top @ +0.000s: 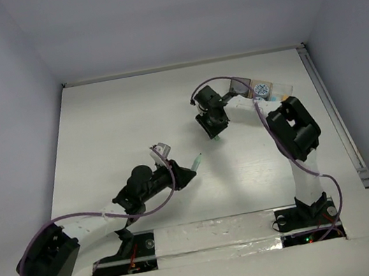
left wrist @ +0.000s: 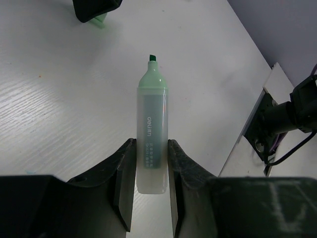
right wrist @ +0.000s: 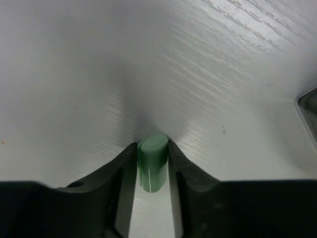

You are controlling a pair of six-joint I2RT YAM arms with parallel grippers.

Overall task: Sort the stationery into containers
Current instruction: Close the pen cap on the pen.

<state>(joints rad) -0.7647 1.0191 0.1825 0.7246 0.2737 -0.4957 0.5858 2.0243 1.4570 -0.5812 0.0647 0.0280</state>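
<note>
Bench (top: 118, 121): white, wood-grained, closed in by grey walls on three sides. We list what it carries from left to right.

1. Left arm (top: 142, 184), stretched toward the middle of the bench. The left jaws are clamped on the lower barrel of the mint green highlighter (left wrist: 152, 134). It is uncapped, and its bare chisel tip (left wrist: 152, 58) points toward the other arm. It seems to be held above the surface.

2. Right arm (top: 296, 133), folded back toward the centre. The right jaws are pinched on the matching green cap (right wrist: 152, 161), near that tip but apart from it. We cannot tell whether the cap touches the bench.

3. Trays (top: 238, 86), far right, partly hidden behind the right arm. A jar (top: 259, 90) with a blue-white top shows among them, apparently in the middle one. We see no other stationery outside the trays.

Step in hand, as we judge it: recapping the highlighter before it goes into a tray. The next move calls for lining the cap's mouth up with the tip and pressing along the barrel.

Obstructions: the right arm lies across the approach to the trays, and its purple cable (top: 221, 80) loops just beside them.
</note>
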